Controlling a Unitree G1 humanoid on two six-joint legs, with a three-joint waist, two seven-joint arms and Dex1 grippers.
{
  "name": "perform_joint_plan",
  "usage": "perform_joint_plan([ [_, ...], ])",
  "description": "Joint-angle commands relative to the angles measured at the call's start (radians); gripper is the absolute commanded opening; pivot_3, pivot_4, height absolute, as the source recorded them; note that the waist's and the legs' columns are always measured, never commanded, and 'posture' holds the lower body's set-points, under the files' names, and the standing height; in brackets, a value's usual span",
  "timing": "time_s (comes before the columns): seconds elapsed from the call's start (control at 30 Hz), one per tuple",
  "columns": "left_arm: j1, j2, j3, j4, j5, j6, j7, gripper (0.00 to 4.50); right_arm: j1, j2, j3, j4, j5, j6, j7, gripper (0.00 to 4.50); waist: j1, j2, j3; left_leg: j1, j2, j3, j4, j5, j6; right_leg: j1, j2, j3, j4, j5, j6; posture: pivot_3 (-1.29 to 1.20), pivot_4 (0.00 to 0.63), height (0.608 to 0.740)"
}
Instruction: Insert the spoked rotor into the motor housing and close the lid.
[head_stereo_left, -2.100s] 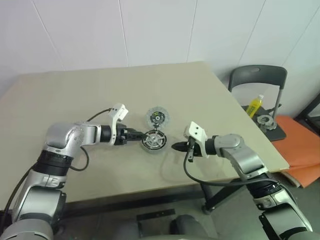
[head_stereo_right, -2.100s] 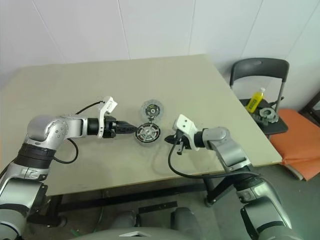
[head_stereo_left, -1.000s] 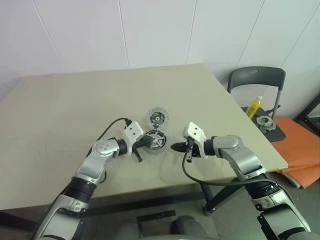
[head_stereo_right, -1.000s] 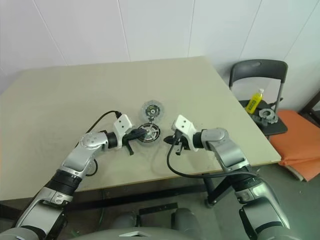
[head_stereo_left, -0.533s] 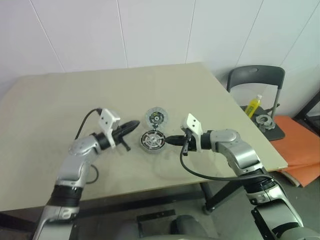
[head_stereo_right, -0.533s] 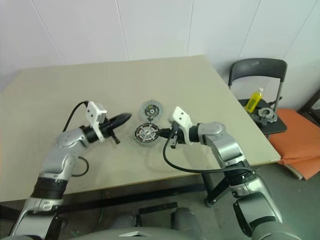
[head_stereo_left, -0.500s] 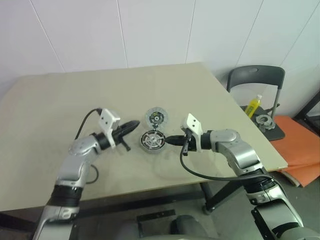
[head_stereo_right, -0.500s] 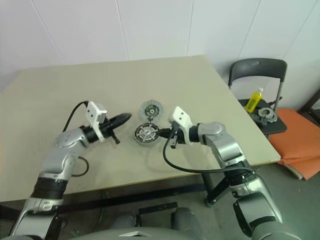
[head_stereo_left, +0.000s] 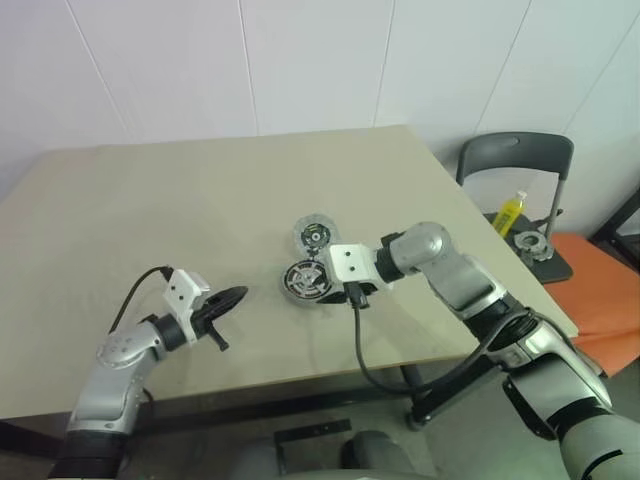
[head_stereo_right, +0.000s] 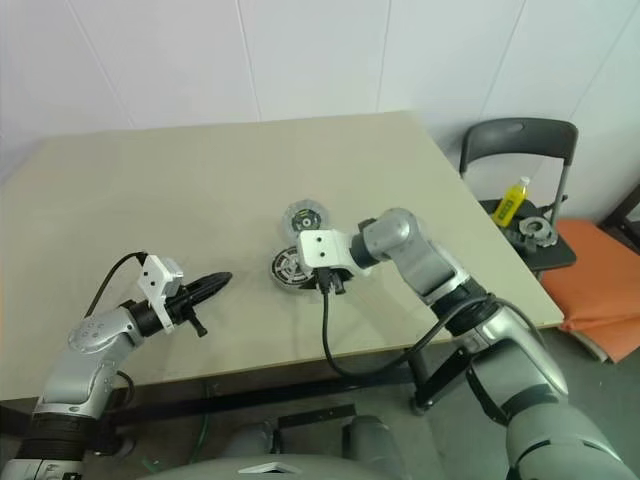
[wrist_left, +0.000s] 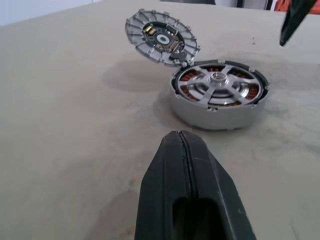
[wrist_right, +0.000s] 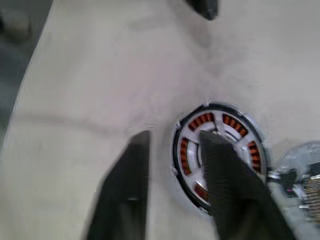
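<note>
My right gripper (wrist_right: 172, 187) hangs a quarter open, empty, over the housing (wrist_left: 216, 95); left gripper (wrist_left: 187, 150) pinched closed, empty.

Beige table (head_stereo_left: 150, 200) fills most of the scene, top bare out to the left and far edges, faint scuffs on the surface. White panelled wall (head_stereo_left: 300, 60) runs behind it. To the right, off the table's far-right corner, a dark grey folding chair (head_stereo_left: 515, 160). On its seat: a yellow bottle (head_stereo_left: 508, 211) standing upright, and just beside it on the near-right side a grey metal ring part (head_stereo_left: 529, 242). Orange pad (head_stereo_left: 595, 290) lies on the floor right of the chair, near the frame edge.
</note>
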Motion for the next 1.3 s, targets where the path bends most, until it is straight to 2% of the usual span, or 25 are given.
perform_joint_plan([
  [0.03, -0.027, -0.017, -0.008, -0.034, -0.003, -0.024, 0.005, 0.00, -0.082, -0.024, 0.042, -0.010, -0.065, -0.057, 0.081, 2.52, 0.000, 0.000, 0.000, 0.000, 0.000, 0.000, 0.000, 0.000, 0.000, 0.000, 0.000, 0.000, 0.000, 0.000, -0.001, 0.00, 0.000, 0.740],
  [0.53, -0.054, -0.071, -0.010, -0.008, 0.002, -0.061, 0.018, 0.00, -0.233, 0.071, 0.155, 0.320, -0.342, -0.374, 0.006, 2.52, -0.001, 0.000, 0.000, 0.001, 0.000, 0.000, 0.001, 0.000, 0.000, 0.001, 0.000, 0.000, 0.001, 0.002, -0.003, 0.00, 0.000, 0.740],
  [0.93, -0.054, -0.074, -0.014, -0.004, 0.007, -0.064, 0.029, 0.00, -0.218, 0.132, 0.157, 0.443, -0.412, -0.452, -0.038, 2.52, -0.001, 0.000, 0.000, 0.001, 0.000, 0.000, 0.001, 0.000, 0.000, 0.001, 0.000, 0.000, 0.002, 0.002, -0.003, 0.00, 0.000, 0.740],
  [1.03, -0.056, -0.077, -0.016, -0.002, 0.007, -0.066, 0.033, 0.00, -0.207, 0.134, 0.162, 0.476, -0.426, -0.457, -0.055, 1.93, -0.002, 0.000, 0.000, 0.002, 0.000, 0.000, 0.002, 0.000, 0.000, 0.002, 0.000, 0.000, 0.003, 0.002, -0.004, 0.00, 0.000, 0.740],
  [1.2, -0.064, -0.079, -0.019, 0.012, 0.012, -0.072, 0.034, 0.00, -0.210, 0.138, 0.146, 0.490, -0.428, -0.459, -0.063, 0.36, -0.006, 0.000, -0.002, 0.006, 0.001, 0.000, 0.002, 0.000, 0.000, 0.004, 0.001, 0.001, 0.004, 0.003, -0.004, 0.00, 0.000, 0.740],
  [1.23, -0.068, -0.079, -0.019, 0.017, 0.013, -0.073, 0.035, 0.00, -0.212, 0.141, 0.141, 0.494, -0.428, -0.458, -0.072, 0.17, -0.006, 0.000, -0.002, 0.007, 0.001, 0.000, 0.003, 0.000, 0.000, 0.005, 0.001, 0.001, 0.005, 0.003, -0.005, 0.00, 0.000, 0.740],
  [1.3, -0.072, -0.077, -0.020, 0.023, 0.015, -0.077, 0.035, 0.00, -0.207, 0.151, 0.122, 0.490, -0.411, -0.437, -0.073, 0.12, -0.005, 0.000, -0.002, 0.007, 0.000, 0.000, 0.003, 0.000, 0.000, 0.004, 0.001, 0.001, 0.007, 0.003, -0.005, 0.00, 0.000, 0.740],
])
